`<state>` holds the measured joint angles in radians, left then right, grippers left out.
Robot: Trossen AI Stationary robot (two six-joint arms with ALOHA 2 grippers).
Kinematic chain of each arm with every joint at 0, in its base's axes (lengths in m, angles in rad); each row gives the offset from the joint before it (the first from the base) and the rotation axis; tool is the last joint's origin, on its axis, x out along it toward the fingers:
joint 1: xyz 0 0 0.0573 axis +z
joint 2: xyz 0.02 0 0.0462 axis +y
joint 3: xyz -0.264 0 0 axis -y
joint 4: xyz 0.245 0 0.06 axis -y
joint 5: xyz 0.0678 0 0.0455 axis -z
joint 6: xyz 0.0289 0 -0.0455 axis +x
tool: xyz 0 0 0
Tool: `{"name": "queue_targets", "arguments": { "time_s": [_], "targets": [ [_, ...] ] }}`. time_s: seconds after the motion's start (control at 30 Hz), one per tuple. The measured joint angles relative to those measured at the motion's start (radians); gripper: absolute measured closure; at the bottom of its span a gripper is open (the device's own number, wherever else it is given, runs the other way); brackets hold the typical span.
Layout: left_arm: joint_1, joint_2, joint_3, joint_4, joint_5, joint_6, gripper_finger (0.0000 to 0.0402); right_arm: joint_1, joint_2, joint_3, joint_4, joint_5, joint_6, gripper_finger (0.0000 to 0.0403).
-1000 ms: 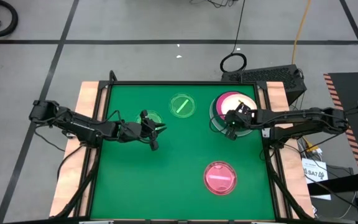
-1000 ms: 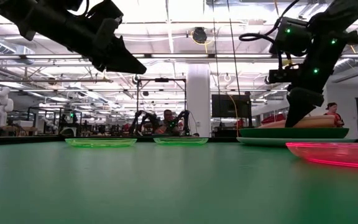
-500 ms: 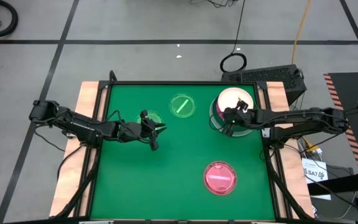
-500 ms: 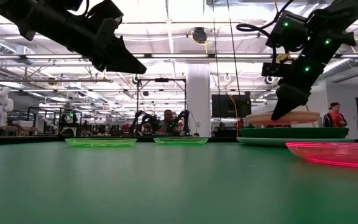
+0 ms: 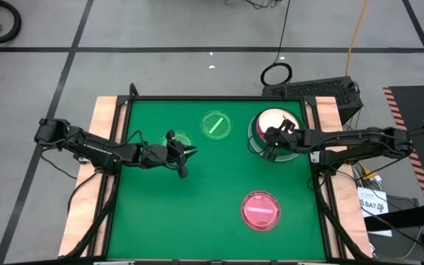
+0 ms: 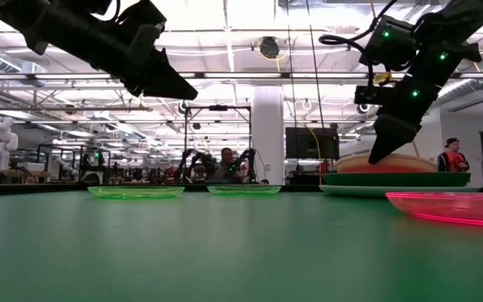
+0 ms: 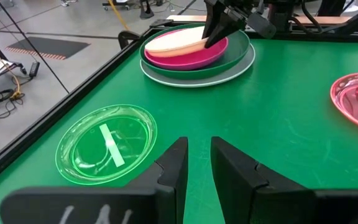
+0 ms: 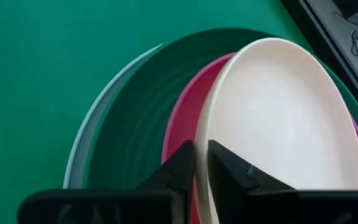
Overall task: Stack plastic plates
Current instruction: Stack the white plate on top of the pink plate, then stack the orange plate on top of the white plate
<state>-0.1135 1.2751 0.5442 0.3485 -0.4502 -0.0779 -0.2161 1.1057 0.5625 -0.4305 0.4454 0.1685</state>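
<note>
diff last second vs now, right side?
The right pincer shifted the round cream plastic plate, still tilted, on the magenta plate, atop the dark green plate and pale blue plate. Its fingers sit at the cream rim, barely parted. The left pincer, both green discs and the pink disc stayed put.

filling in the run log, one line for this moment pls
right gripper: at cream plate rim on stack | left gripper: waiting by small green plate | loose: pink plate
</note>
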Motion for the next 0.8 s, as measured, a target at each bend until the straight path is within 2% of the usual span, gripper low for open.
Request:
{"name": "queue_targets", "arguments": {
  "time_s": [0.3, 0.5, 0.6, 0.7, 0.8],
  "targets": [
    [0.0, 0.0, 0.0, 0.0, 0.001, -0.024, 0.0325, 0.002, -0.009, 0.0, 0.002, 0.0, 0.012, 0.0314],
    [0.0, 0.0, 0.0, -0.001, 0.002, -0.037, 0.0325, 0.015, -0.089, 0.0, 0.002, 0.0, 0.021, 0.0275],
    [0.0, 0.0, 0.0, -0.001, 0.005, -0.039, 0.0325, 0.05, -0.158, 0.0, 0.003, -0.019, 0.021, 0.0267],
    [0.0, 0.0, 0.0, -0.002, 0.012, -0.039, 0.0325, 0.101, -0.23, 0.0, 0.001, -0.103, 0.033, 0.0266],
    [0.0, 0.0, 0.0, -0.002, 0.022, -0.037, 0.0325, 0.167, -0.272, 0.0, -0.013, -0.11, 0.056, 0.0268]
  ]
}}
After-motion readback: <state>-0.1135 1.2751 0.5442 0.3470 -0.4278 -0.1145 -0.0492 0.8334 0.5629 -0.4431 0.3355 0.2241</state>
